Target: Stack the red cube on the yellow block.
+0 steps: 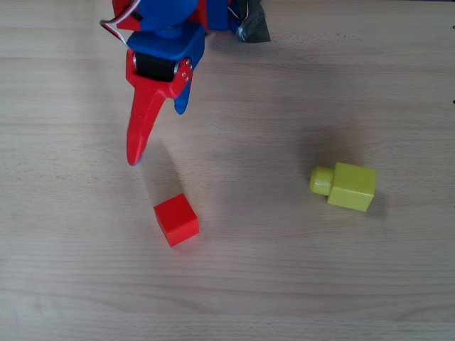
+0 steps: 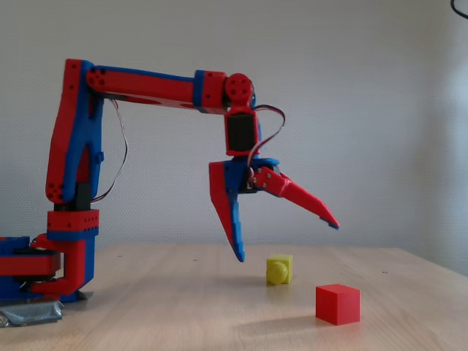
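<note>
Gripper hangs above the table with its jaws spread wide and nothing between them. In the fixed view one finger points steeply down and stops short of the tabletop, while the other red finger angles out to the right and ends higher up. In the overhead view the gripper sits in the upper left, its long red finger reaching down the picture with the tip clear of the cube below.

Red cube rests on the bare wood, lower left of centre in the overhead view, just below and slightly right of that fingertip, not touching it. It is turned a little askew to the table's grain. In the fixed view the red cube stands nearest the camera, to the right of the gripper, with a faint shadow beside it.

Yellow block lies well apart from the cube, to the right in the overhead view, flat on the table with its round stud pointing left. In the fixed view the yellow block sits farther back, between the lower fingertip and the cube, stud facing the camera.

Arm is red and blue; its base stands at the left edge of the fixed view, with grey tape at its foot.
</note>
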You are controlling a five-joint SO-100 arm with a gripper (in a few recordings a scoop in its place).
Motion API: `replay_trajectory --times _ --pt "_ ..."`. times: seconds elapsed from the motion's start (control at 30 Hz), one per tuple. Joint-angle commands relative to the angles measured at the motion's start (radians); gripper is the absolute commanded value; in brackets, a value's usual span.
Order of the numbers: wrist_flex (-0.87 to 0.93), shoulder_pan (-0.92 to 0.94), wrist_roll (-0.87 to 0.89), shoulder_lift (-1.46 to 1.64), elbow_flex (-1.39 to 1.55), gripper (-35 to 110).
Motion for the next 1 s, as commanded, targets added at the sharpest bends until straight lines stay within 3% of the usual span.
replay_trajectory --times 0.0,0.37,0.97 --pt "0.055 -0.018 -0.006 0.011 -0.124 58" --pt "0.221 -0.041 -0.074 -0.216 -0.396 58" --pt "0.186 -0.101 -0.057 -0.515 -0.647 58"
